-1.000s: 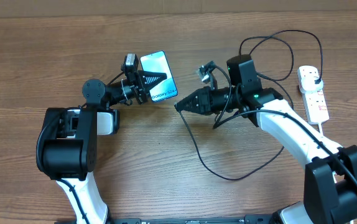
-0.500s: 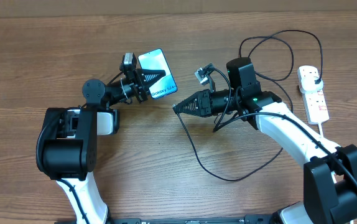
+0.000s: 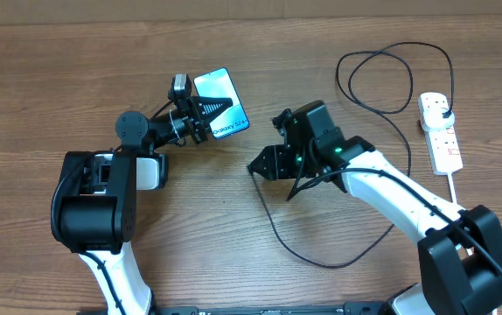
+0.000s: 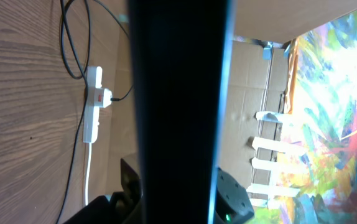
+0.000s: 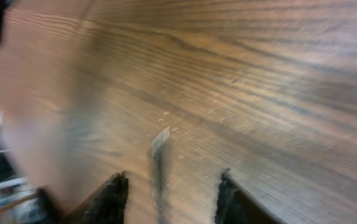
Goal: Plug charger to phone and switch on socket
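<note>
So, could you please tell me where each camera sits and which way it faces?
Overhead: above the table, looking down; left gripper and right gripper show.
Left wrist: faces across the table, past the phone, towards the socket; own body unseen.
Right wrist: close above the table, blurred; its fingers flank the charger tip.
Overhead and left wrist share the socket.

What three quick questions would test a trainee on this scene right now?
1. True or false: the phone lies untouched on the table.
2. Near which arm does the power strip lie? A left, B right, C midway between them.
3. Fill in: the white plug sits in the ___.
Key: 1 false, the left gripper holds it; 2 B; 3 power strip.
</note>
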Action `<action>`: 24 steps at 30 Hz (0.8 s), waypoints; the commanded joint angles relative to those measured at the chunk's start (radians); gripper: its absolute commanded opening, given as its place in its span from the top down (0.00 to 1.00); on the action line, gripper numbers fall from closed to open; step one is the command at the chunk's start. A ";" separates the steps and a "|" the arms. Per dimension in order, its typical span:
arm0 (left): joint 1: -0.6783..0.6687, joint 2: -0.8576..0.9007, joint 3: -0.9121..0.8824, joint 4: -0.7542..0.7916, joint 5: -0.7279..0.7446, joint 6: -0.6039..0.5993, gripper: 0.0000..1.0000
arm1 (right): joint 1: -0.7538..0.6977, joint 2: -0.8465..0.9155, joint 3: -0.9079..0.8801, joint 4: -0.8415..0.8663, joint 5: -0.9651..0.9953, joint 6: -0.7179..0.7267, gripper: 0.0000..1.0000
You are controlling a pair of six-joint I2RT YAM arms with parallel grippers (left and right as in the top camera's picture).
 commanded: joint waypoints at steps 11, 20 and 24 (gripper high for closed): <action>0.034 -0.024 0.002 0.014 0.003 0.039 0.95 | 0.044 -0.010 0.005 -0.019 0.202 -0.042 0.25; 0.095 -0.024 0.002 0.014 0.036 0.039 0.96 | 0.291 0.002 0.005 -0.014 0.596 -0.169 0.27; 0.100 -0.024 0.002 0.014 0.042 0.039 0.96 | 0.357 0.062 0.005 -0.003 0.684 -0.211 0.34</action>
